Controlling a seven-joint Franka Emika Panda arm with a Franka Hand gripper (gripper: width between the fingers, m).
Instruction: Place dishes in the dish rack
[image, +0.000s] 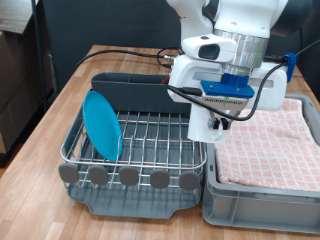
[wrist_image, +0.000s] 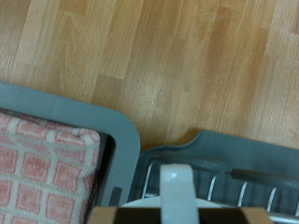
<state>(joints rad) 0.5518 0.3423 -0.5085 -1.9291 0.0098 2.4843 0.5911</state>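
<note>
The dish rack (image: 140, 150) is a silver wire rack on a dark grey tray, with round grey discs along its front. A light-blue plate (image: 101, 125) stands upright in the rack's slots on the exterior view's left. My gripper (image: 203, 128) hangs over the rack's right edge, shut on a white cup (image: 199, 122) held just above the wires. In the wrist view the cup's white handle (wrist_image: 173, 189) shows over the tray's corner (wrist_image: 215, 149), with a white curved rim (wrist_image: 140, 202) beside it. The wooden spoon is not in view.
A grey crate (image: 262, 190) lined with a red-checked cloth (image: 265, 145) stands against the rack on the exterior view's right; it also shows in the wrist view (wrist_image: 42, 173). A tall grey bin (image: 130, 88) runs along the rack's back. All stands on a wooden table (image: 50, 130).
</note>
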